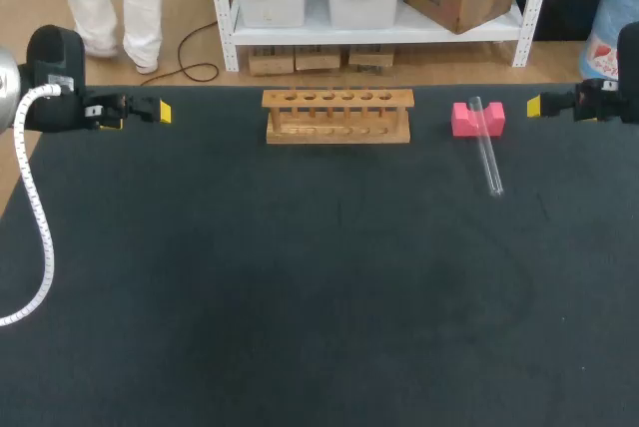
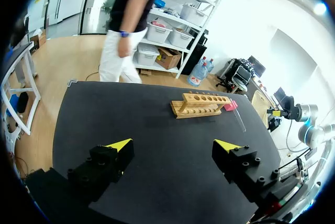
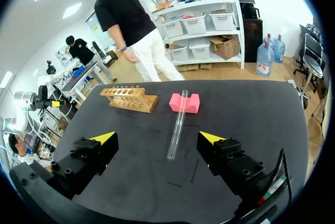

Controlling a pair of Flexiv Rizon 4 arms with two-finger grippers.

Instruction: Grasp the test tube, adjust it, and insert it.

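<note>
Left tool (image 2: 175,148) and right tool (image 3: 157,137) are hovering wide open, empty. Tube (image 3: 177,127) is lying ahead of the right one, one end propped on a block (image 3: 184,102), presumably giving me clearance for grasping.

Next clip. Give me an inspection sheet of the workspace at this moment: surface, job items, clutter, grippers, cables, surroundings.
Surface: dark table, no spills seen.
Job's things: test tube lies with one end propped on the pink block and the other end on the table; wooden rack stands upright, holes look empty.
Clutter: nothing seen.
Grippers: left gripper and right gripper both open, holding nothing.
Cables: white ribbed hose hangs from the left arm across the table's left edge.
Surroundings: nobody touches or reaches over the table.
</note>
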